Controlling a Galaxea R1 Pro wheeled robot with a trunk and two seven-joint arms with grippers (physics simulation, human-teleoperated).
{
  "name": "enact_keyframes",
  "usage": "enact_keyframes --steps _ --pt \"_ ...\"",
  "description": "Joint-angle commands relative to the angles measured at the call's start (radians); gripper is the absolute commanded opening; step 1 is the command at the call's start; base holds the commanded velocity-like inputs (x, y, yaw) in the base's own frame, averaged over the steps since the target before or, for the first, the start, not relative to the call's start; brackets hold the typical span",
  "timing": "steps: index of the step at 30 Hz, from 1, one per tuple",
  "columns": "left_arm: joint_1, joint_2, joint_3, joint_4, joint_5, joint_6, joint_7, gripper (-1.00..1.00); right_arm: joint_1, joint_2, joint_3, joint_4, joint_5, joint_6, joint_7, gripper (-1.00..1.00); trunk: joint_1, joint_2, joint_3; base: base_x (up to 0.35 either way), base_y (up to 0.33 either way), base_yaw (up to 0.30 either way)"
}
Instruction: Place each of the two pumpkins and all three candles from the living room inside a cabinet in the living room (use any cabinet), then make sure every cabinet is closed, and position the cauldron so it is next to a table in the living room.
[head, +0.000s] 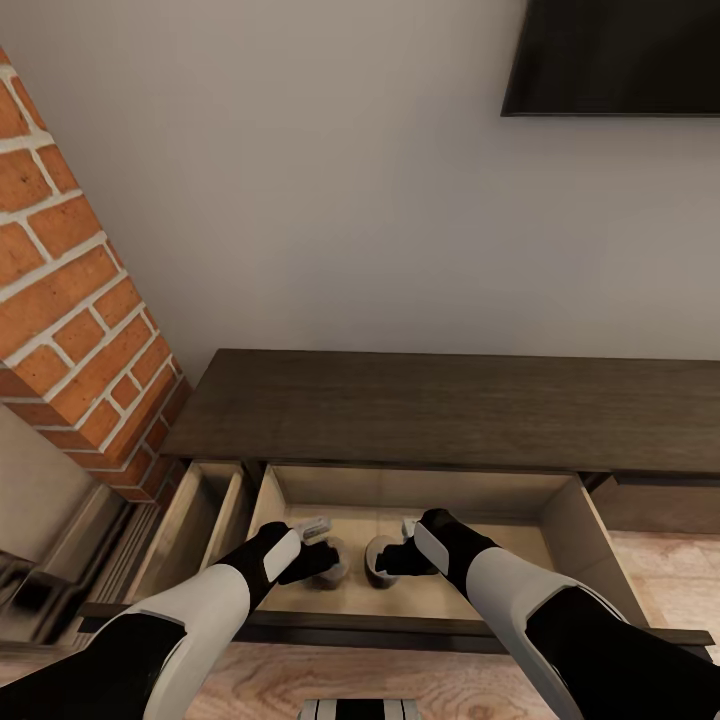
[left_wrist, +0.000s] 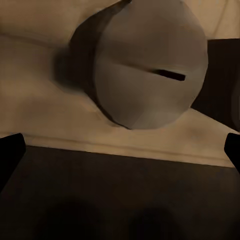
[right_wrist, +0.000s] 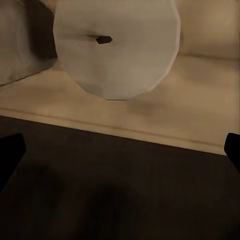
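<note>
Two candles (head: 355, 562) are seen set in the cabinet (head: 420, 500)'s open drawer, both jaws apparently spread empty; withdrawal is called for next.

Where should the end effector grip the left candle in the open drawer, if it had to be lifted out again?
Across the round side wall of the left candle, coming from above. It stands upright on the floor of the drawer, wick up, so the fingers can straddle it. The second candle beside it probably leaves little room on that side.
</note>
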Motion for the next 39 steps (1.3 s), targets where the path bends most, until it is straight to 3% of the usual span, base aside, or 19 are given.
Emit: enact_keyframes --steps 1,8,26,28,29,36,39 --pt "0.000 0.000 -0.007 -0.002 0.011 0.003 0.008 1.00 0.000 0.000 0.005 -0.001 -0.006 0.003 -0.004 1.00 0.000 0.000 -0.001 0.000 0.000 0.000" --pt "0.000 0.000 -0.007 -0.002 0.011 0.002 0.008 1.00 0.000 0.000 0.005 -0.001 -0.006 0.003 -0.004 1.00 0.000 0.000 -0.001 0.000 0.000 0.000" --pt "0.000 0.000 -0.008 -0.002 0.011 0.012 0.008 1.00 0.000 0.000 0.004 0.000 -0.006 0.003 -0.007 1.00 -0.069 0.126 0.056 0.000 0.000 0.000" --pt "0.000 0.000 -0.008 -0.002 0.011 0.029 0.009 1.00 0.000 0.000 0.004 0.001 -0.006 0.004 -0.010 1.00 -0.077 0.140 0.062 0.000 0.000 0.000" --pt "0.000 0.000 -0.008 -0.005 0.011 0.069 0.013 1.00 0.000 0.000 0.003 0.014 -0.006 0.004 -0.013 1.00 -0.077 0.140 0.062 0.000 0.000 0.000" --pt "0.000 0.000 -0.008 -0.006 0.011 0.087 0.015 1.00 0.000 0.000 0.004 0.022 -0.006 0.004 -0.014 1.00 -0.077 0.140 0.062 0.000 0.000 0.000" --pt "0.000 0.000 -0.008 -0.006 0.011 0.091 0.017 1.00 0.000 0.000 0.003 0.023 -0.006 0.004 -0.014 1.00 -0.088 0.161 0.071 0.000 0.000 0.000"
